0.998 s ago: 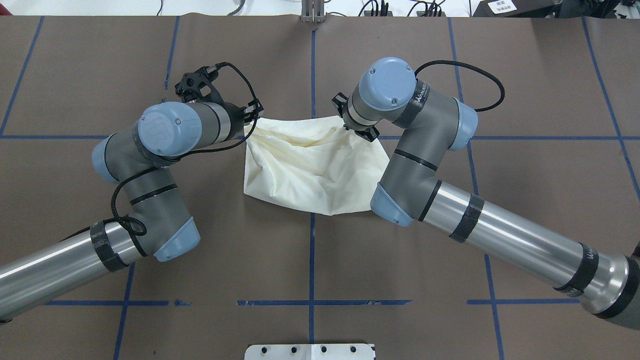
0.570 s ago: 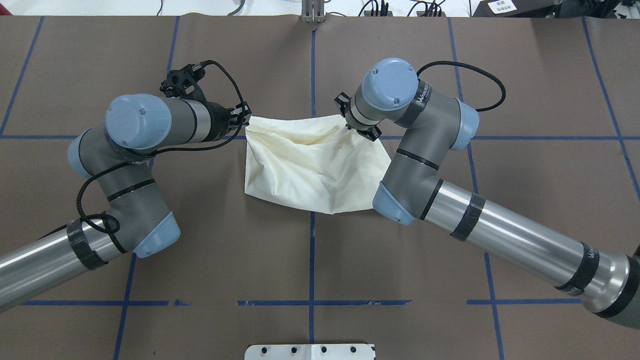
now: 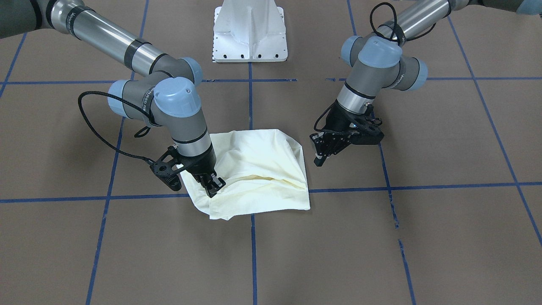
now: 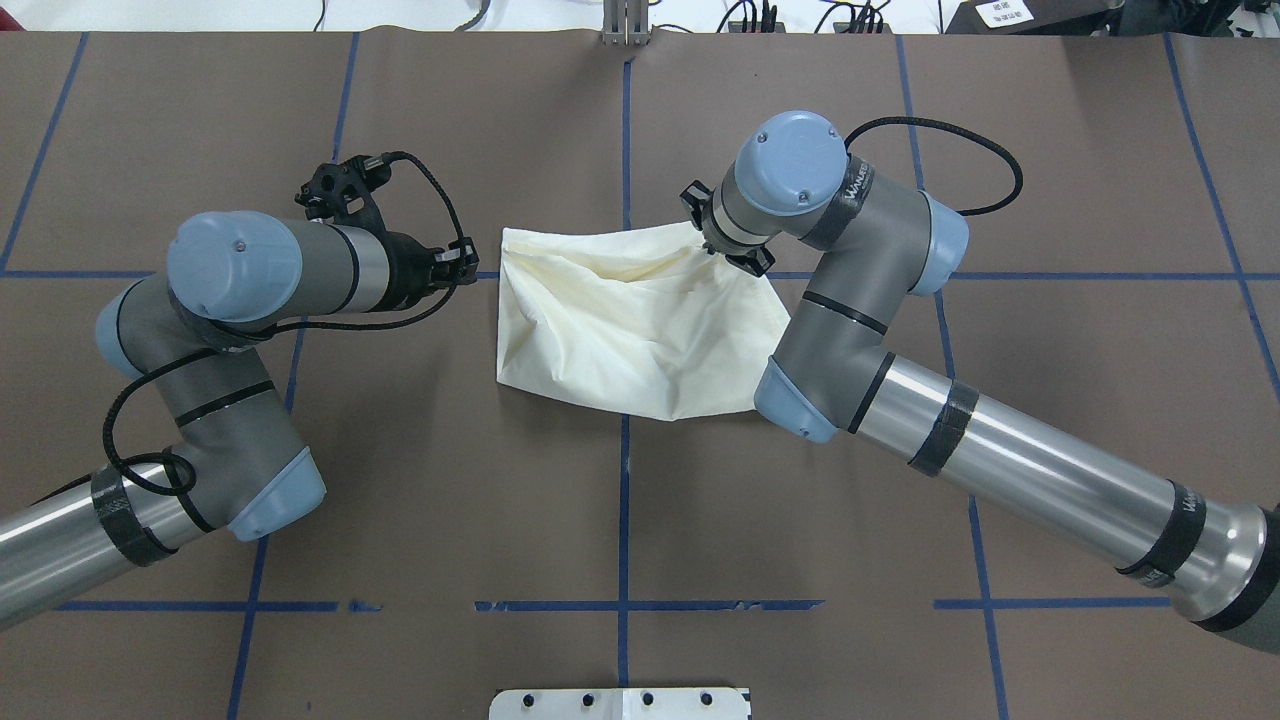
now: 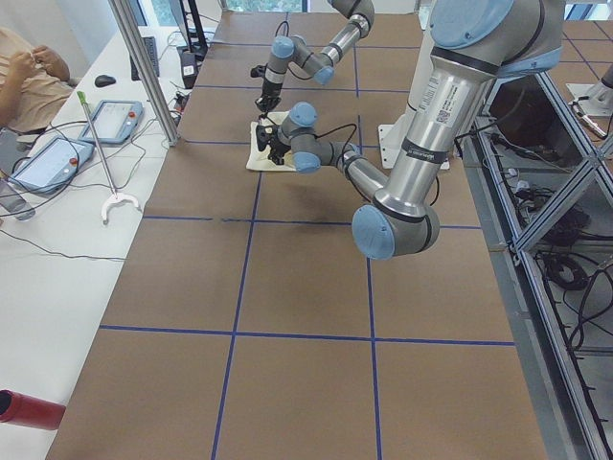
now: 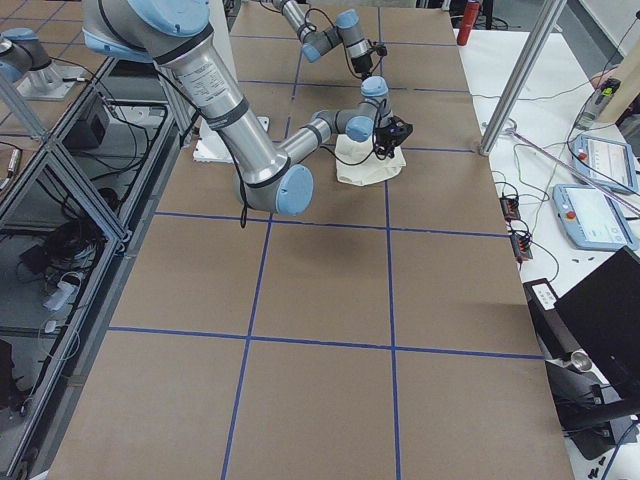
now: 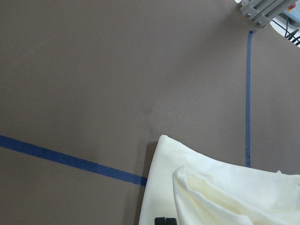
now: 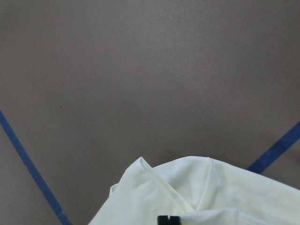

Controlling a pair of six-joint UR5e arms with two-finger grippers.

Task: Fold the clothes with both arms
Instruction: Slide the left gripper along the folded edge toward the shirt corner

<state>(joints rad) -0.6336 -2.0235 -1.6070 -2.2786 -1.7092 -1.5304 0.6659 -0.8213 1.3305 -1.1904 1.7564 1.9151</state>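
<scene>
Folding well at this step, in my judgement, asks the right hand to lower its pinched edge slowly and flat, so that the layers below it do not bunch, and to let go only when the cloth rests. The cream long-sleeved cotton T-shirt lies as a rumpled, partly folded packet on the brown paper-covered bench, directly under the right hand, whose fingers are clamped on a fold near one corner. The left hand hangs just beside the opposite edge of the shirt, not touching it; its fingers are shut and hold nothing. No print is visible.
</scene>
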